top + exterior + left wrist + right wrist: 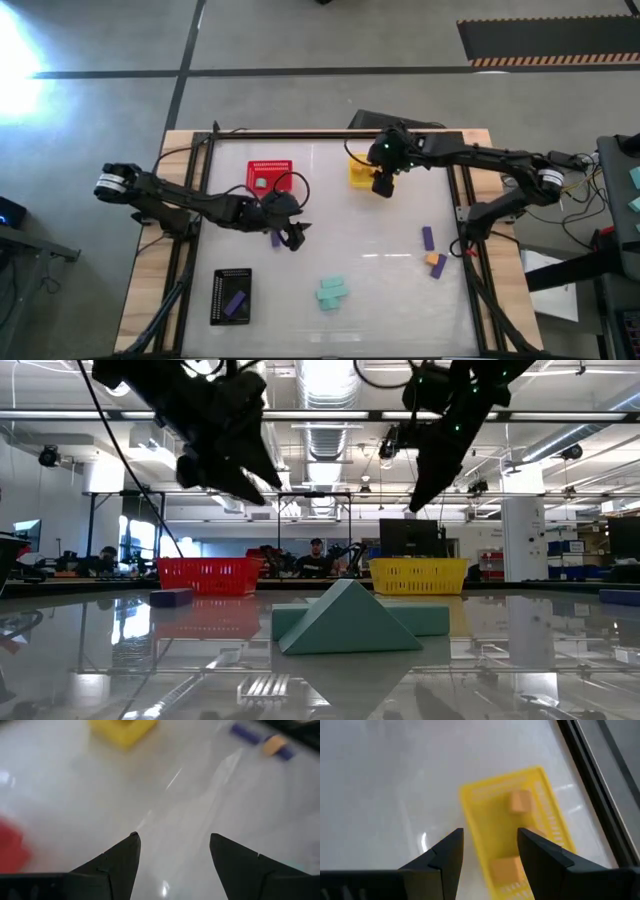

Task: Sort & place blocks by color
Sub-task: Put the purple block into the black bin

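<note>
The glossy white table (pixel 380 280) carries three mesh baskets: a red plastic mesh basket (pixel 268 174) at the far left with a small green block inside, a yellow plastic mesh basket (pixel 520 832) at the far middle with three orange blocks (pixel 519 801) in it, and a black mesh basket (pixel 232 296) at the near left with a purple block (pixel 235 303). A cluster of mint-green blocks (pixel 332 293), one wedge-shaped, lies near the middle. At the right lie a purple bar (pixel 428 238) and an orange and purple pair (pixel 437 264).

The left gripper (pixel 172 842) hangs over bare table beside a small purple block (pixel 275 238), its jaws wide apart and empty. The right gripper (pixel 490 840) hovers above the yellow basket, jaws parted, holding nothing.
</note>
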Motion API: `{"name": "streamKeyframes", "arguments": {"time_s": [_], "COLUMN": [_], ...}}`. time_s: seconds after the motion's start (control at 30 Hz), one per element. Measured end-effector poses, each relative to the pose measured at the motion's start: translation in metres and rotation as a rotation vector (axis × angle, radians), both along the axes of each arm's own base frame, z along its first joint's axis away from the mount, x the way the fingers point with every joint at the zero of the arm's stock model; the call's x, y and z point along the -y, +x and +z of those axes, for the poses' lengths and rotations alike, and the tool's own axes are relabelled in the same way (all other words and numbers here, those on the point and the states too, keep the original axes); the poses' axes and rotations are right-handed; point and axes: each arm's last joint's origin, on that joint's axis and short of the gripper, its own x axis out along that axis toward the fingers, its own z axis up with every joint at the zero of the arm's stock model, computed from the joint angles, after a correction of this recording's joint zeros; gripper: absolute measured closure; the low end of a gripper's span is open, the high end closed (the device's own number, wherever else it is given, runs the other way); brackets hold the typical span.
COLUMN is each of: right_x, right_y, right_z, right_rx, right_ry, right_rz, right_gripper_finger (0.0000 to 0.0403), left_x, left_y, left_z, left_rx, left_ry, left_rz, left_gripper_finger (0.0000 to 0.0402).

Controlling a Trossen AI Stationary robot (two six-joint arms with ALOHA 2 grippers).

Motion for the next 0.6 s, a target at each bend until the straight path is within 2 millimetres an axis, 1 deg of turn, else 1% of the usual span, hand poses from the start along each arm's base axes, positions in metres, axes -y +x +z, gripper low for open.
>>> {"name": "streamKeyframes", "arguments": {"time_s": [0.13,0.23,0.37,0.5,0.6], "right_x": [-0.021,-0.037,-0.056,-0.074,-0.086], "right_y": [0.002,0.004,0.011,0.02,0.028], "right_z": [0.011,0.016,0.019,0.02,0.019], "right_rx": [0.049,0.075,0.113,0.155,0.19], "right_ry": [0.01,0.018,0.026,0.022,0.017], "right_rz": [0.028,0.062,0.114,0.168,0.214], "right_gripper_finger": [0.023,0.023,0.023,0.0232,0.0232], "left_x": [0.001,0.005,0.01,0.009,0.01], "left_y": [-0.011,-0.02,-0.026,-0.033,-0.032], "left_z": [-0.007,-0.014,-0.018,-0.021,-0.029], "left_rx": [-0.109,-0.201,-0.233,-0.268,-0.292], "left_ry": [-0.109,-0.151,-0.211,-0.248,-0.271], "left_rz": [0.124,0.185,0.263,0.354,0.424], "left_gripper_finger": [0.0187,0.02,0.0218,0.0232,0.0245]}}
